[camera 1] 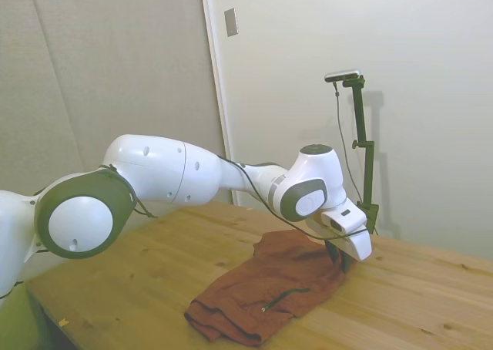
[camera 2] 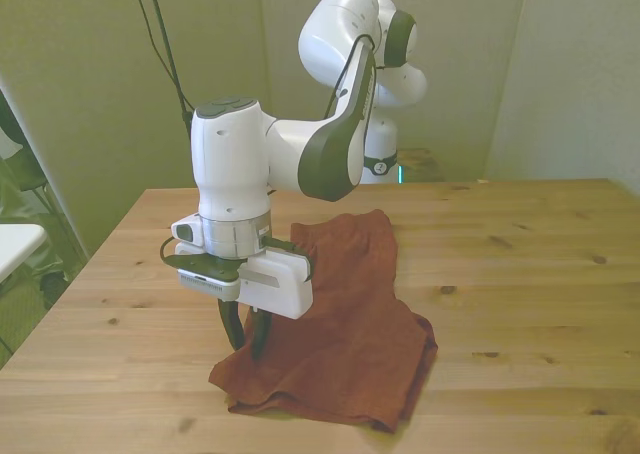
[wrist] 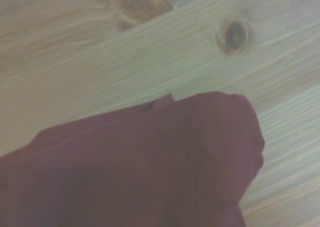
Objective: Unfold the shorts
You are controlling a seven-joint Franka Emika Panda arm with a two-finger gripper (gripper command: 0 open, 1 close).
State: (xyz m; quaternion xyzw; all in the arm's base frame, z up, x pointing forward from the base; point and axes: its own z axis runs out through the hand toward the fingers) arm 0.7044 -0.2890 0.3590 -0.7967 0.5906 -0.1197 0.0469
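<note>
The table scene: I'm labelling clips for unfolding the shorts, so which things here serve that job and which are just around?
For the job:
- shorts, lying folded
- end effector, pinching the shorts' edge

Just around:
- table, bare wood
- wall plate

The rust-brown fabric shorts (camera 2: 345,319) lie on the wooden table (camera 2: 520,274), the white arm's two-finger gripper (camera 2: 246,332) at their front-view-left edge.

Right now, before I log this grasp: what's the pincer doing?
Pincer: fingers nearly together, pinching the edge of the shorts at the front view's left corner.
</note>
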